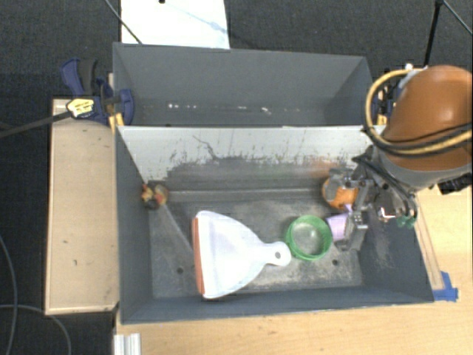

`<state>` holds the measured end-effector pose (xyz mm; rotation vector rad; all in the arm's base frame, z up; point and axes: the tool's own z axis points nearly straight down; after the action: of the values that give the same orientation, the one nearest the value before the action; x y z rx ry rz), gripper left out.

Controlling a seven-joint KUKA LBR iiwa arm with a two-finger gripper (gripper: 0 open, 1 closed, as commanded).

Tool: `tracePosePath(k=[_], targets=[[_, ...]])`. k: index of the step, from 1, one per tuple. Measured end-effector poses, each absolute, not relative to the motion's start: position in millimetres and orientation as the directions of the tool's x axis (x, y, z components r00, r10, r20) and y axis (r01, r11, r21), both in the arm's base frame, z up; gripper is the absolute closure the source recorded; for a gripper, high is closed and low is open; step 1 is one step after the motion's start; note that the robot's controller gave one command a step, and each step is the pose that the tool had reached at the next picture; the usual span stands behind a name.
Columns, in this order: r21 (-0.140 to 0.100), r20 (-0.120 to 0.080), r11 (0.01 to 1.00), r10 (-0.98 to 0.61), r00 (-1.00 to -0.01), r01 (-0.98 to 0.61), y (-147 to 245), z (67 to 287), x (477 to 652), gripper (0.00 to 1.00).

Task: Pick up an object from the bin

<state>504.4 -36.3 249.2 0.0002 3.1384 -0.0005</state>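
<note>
Purple plastic piece (338, 225) lies at the lower right of the bin (222, 161), just beside a green round cup (309, 237). The gripper (353, 231) hangs directly right of the purple piece; how far open it is cannot be told.

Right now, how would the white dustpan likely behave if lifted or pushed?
The white dustpan looks like thin moulded plastic, so probably stiff and light for its size. Its wide scoop lies flat on the bin floor, so it should slide rather than roll. Lifted by its short handle, the broad end would likely tip down.
</note>
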Motion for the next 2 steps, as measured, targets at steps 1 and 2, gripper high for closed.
tracePosePath(k=[1,2], targets=[[0.0,-0.003,1.0,0.0,-1.0,0.0,-36,249,504.4,0.0],[-0.001,-0.01,0.999,-0.054,-0.998,-0.054,-15,199,508.1,0.0]])
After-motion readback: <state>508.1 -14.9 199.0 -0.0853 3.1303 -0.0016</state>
